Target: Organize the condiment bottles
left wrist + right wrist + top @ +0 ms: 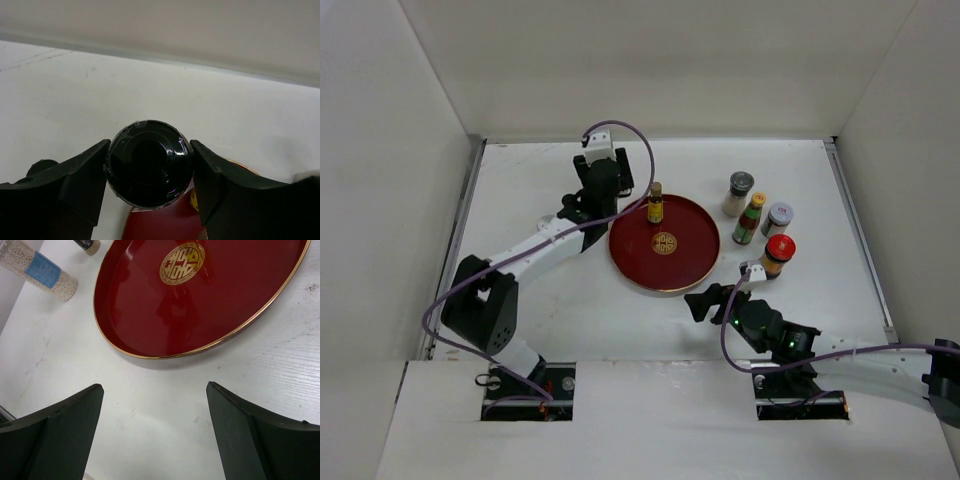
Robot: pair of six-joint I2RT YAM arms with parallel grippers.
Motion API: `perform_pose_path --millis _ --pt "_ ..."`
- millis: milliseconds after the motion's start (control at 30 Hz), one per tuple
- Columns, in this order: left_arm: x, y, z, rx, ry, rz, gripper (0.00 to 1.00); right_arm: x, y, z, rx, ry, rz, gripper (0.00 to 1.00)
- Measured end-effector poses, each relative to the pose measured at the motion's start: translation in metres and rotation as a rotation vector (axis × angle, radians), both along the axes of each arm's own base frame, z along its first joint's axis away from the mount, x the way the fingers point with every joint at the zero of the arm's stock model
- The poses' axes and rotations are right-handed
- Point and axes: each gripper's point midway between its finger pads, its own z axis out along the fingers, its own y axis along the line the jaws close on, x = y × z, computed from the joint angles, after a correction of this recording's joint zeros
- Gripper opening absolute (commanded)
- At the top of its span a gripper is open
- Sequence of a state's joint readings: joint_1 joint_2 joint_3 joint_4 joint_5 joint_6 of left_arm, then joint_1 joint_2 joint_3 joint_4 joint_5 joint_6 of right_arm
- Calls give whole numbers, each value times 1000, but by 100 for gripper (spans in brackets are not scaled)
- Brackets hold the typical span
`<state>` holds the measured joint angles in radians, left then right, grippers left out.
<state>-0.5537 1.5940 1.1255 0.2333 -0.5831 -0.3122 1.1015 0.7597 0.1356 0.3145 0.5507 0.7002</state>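
A small bottle with a gold-brown cap and yellow label (655,204) stands at the far left rim of the red tray (692,262). My left gripper (610,168) is shut on another thing, with a black end. In the left wrist view the black end (149,162) sits between both fingers (82,175), over the tray (165,225). Four more bottles stand right of the tray: a grey-capped jar (740,193), a yellow-capped green bottle (750,218), a silver-capped jar (778,217) and a red-capped jar (777,255). My right gripper (703,300) is open and empty over the table (155,405), near the tray's front edge.
In the right wrist view a jar of white beads with a blue label (42,271) and the foot of a dark bottle (87,245) are beside the tray's rim (150,356). The left arm hides them in the top view. White walls enclose the table.
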Motion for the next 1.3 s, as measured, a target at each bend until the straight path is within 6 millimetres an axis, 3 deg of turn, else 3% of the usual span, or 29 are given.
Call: perform_pose_path --millis 67,133,300,600,667,800,933,1067,1167,1300 --pt "-13 -8 11 -21 -34 -24 35 0 0 0 1 0 0 91" --pt "-25 -18 8 -22 -36 -51 35 0 0 0 1 0 0 91" --pt "-45 -37 -34 26 44 -109 34 0 0 0 1 0 0 91" --pt "-43 -58 -89 81 125 -140 35 0 0 2 7 -4 0 91" --pt "-42 -59 -100 91 141 -140 39 0 0 2 8 -4 0 91" --pt "-41 -61 -114 105 159 -139 61 0 0 2 7 -4 0 91" --pt "-41 -67 -109 83 133 -145 79 0 0 2 7 -4 0 91" --pt "-51 -61 -101 69 116 -144 83 0 0 2 7 -4 0 91" --pt "-62 -49 -81 45 80 -133 85 0 0 2 7 -4 0 91" --pt "-82 -19 -39 -8 13 -81 91 0 0 2 7 -4 0 91"
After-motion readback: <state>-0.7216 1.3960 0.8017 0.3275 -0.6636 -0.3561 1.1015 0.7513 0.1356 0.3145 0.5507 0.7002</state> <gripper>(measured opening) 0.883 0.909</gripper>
